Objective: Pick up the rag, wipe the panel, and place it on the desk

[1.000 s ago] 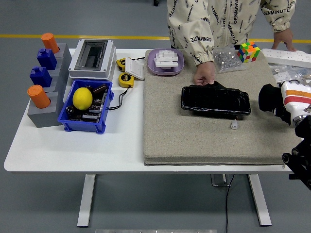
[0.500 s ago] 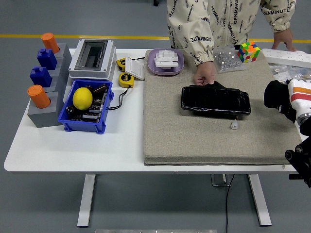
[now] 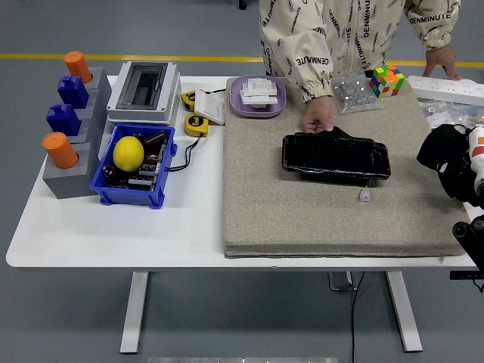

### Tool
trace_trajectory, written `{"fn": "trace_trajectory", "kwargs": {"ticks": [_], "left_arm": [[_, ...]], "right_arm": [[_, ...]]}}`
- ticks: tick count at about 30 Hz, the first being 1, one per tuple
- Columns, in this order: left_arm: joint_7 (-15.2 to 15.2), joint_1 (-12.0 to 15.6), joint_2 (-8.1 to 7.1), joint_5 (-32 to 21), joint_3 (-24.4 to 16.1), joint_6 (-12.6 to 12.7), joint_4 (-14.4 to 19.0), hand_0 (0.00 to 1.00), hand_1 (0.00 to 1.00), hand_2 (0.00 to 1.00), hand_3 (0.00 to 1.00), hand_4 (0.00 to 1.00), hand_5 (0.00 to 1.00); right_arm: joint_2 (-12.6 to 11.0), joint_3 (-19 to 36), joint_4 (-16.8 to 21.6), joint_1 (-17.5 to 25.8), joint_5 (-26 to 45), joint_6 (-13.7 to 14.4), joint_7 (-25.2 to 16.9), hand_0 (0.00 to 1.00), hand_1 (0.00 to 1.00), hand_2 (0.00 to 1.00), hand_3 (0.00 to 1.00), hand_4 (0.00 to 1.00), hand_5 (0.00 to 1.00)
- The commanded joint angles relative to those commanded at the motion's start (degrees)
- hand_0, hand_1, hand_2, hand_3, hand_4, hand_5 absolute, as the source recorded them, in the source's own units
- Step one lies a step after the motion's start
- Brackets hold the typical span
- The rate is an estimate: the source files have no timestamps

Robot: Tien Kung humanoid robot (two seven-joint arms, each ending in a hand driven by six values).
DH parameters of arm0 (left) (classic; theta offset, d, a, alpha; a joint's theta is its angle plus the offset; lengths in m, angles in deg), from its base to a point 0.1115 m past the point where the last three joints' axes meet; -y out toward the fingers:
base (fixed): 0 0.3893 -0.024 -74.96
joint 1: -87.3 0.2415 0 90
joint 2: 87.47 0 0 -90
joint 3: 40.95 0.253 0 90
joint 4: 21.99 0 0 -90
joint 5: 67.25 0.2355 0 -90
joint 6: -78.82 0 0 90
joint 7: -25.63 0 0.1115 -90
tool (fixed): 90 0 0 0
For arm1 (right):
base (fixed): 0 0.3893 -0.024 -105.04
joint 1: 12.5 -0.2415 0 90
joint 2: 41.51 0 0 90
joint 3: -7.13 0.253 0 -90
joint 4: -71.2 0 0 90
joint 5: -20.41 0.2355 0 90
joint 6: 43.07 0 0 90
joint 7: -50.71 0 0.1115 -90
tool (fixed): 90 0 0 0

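Retreated rightward, right hand (image 3: 452, 157) grips a dark rag (image 3: 439, 151) — partly cut off — beside the panel (image 3: 336, 157).

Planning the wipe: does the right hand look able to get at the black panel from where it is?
Probably yes. The right hand sits at the mat's right edge with bare mat up to the panel; only a person's hand holds its far left corner.
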Motion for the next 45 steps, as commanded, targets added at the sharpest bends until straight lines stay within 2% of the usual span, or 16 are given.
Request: {"fn": "trace_trajectory", "kwargs": {"ticks": [3,4,9,10,15,16,21,22,27,28,45], "left_arm": [[0.0,0.0,0.01,0.0,0.0,0.0,0.0,0.603,0.636,0.637,0.562,0.63,0.448],[0.0,0.0,0.02,0.0,0.0,0.0,0.0,0.603,0.637,0.636,0.562,0.629,0.447],[0.0,0.1,0.06,0.1,-0.1,0.1,-0.1,0.603,0.637,0.636,0.562,0.629,0.447],[0.0,0.1,0.06,0.1,-0.1,0.1,-0.1,0.603,0.636,0.636,0.561,0.629,0.447],[0.0,0.1,0.07,0.1,-0.1,0.2,-0.1,0.603,0.636,0.636,0.561,0.629,0.447],[0.0,0.1,0.08,0.1,-0.1,0.2,-0.1,0.603,0.637,0.637,0.562,0.629,0.448],[0.0,0.1,0.12,0.0,-0.1,0.3,-0.1,0.603,0.637,0.637,0.562,0.629,0.448],[0.0,0.0,0.11,0.0,0.0,0.3,-0.1,0.603,0.637,0.636,0.562,0.629,0.447],[0.0,-0.1,0.07,0.0,0.1,0.3,-0.1,0.603,0.637,0.636,0.562,0.629,0.447],[0.0,-0.1,0.07,0.0,0.1,0.4,-0.1,0.603,0.637,0.637,0.561,0.628,0.447],[0.0,-0.1,0.1,-0.1,0.5,0.4,-0.1,0.604,0.636,0.639,0.561,0.628,0.446]], "right_arm": [[-0.2,0.6,0.8,0.3,2.2,-1.0,0.5,0.379,0.448,0.494,0.503,0.829,0.28],[-0.2,0.9,1.3,0.4,3.2,-1.7,0.6,0.423,0.466,0.523,0.505,0.86,0.426],[-0.3,1.7,2.6,0.6,4.2,-4.5,0.8,0.423,0.466,0.523,0.505,0.86,0.426],[-0.4,1.7,2.7,0.6,4.2,-4.7,0.8,0.528,0.544,0.63,0.538,0.987,0.54],[-0.4,2.2,3.1,0.6,4.3,-6.1,0.1,0.528,0.544,0.63,0.538,0.987,0.54],[-0.4,2.2,3.1,0.6,4.3,-6.4,-0.1,0.59,0.592,0.675,0.599,0.998,0.601],[-0.6,2.2,3.1,0.5,4.3,-7.5,-0.8,0.59,0.592,0.675,0.599,0.998,0.601],[-0.6,2.3,3.1,0.5,4.3,-7.6,-0.9,0.637,0.627,0.71,0.705,0.998,0.664],[-0.8,2.7,3.2,0.5,4.3,-7.6,-2.0,0.637,0.627,0.71,0.705,0.998,0.664],[-0.9,2.9,3.3,0.5,4.3,-7.5,-2.2,0.682,0.666,0.742,0.754,0.998,0.7],[-1.3,5.0,6.1,1.5,4.3,-4.7,-3.7,0.692,0.683,0.757,0.763,0.998,0.721]]}}
